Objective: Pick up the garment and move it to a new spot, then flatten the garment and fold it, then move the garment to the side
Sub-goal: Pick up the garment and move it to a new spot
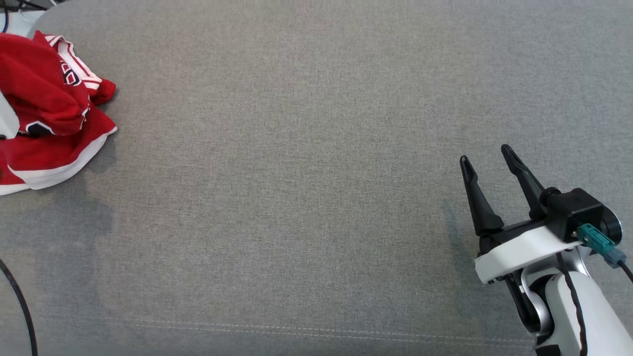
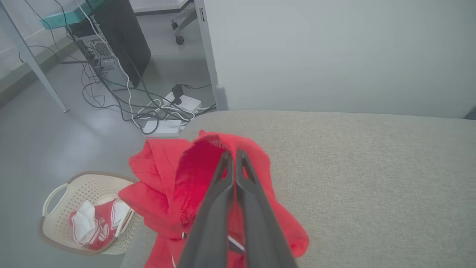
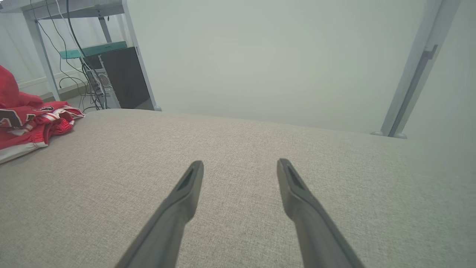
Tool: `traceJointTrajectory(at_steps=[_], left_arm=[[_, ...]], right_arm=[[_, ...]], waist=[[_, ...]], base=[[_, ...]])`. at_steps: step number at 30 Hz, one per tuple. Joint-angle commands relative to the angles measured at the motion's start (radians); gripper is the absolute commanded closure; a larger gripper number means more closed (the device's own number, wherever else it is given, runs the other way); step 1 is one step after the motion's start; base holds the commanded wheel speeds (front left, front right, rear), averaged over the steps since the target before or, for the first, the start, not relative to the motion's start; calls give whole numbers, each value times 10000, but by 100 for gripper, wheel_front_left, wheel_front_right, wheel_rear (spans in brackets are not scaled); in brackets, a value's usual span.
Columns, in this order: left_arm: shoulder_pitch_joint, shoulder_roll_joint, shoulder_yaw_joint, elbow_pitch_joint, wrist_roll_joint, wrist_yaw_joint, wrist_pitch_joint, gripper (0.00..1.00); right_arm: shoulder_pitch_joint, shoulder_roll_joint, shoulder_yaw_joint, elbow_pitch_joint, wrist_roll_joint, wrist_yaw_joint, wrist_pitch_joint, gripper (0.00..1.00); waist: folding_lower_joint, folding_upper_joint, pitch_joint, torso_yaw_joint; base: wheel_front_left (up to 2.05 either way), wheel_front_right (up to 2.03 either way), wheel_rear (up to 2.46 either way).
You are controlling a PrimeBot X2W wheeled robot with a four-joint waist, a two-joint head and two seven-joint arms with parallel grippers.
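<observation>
Head view: red jersey (image 1: pixel 49 109) bunched at far-left edge of cushion (image 1: pixel 316 148), well apart from right gripper (image 1: pixel 484 154), fingers spread, empty.
Left wrist view: left gripper (image 2: pixel 233 152) fingers pressed together, pinching red jersey (image 2: pixel 160 178) fold at tips; laundry basket (image 2: pixel 74 190) below-left on floor.
Right wrist view: red jersey (image 3: pixel 22 119) far left of right gripper (image 3: pixel 240 163); left arm nearer.

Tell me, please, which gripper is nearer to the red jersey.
Left. The left gripper is shut on the red jersey at the left of the grey cushion; the right gripper hangs open at its right, far from the jersey.
</observation>
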Motion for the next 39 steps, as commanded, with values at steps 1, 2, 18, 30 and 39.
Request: traceJointTrajectory(at_steps=[1,2,18,30,39], left_arm=[[-533,655,229,-508,191,-23,-202,100],[-519,660,168,-732,288,6,-313,100],[1821,-1153,-1229,-6619,840,1207,-1074,100],[1127,-2914,-2917,-6570,1086,818,-969,100],[-601,-4415,-3793,-4781,1227,103,-1282,100]], right_arm=[[143,80,130,-201,-24,69,-134,0],[162,103,86,-193,-22,69,-144,0],[647,478,-753,-260,-57,69,-364,0],[750,618,-813,-369,-32,69,-349,0],[793,666,-559,-351,161,69,-343,0]], waist=[[0,0,-158,27],[0,0,-220,20],[0,0,-832,-1089],[0,0,-717,-3093],[0,0,-386,-5062]], base=[[0,0,0],[0,0,0],[0,0,0],[0,0,0],[0,0,0]])
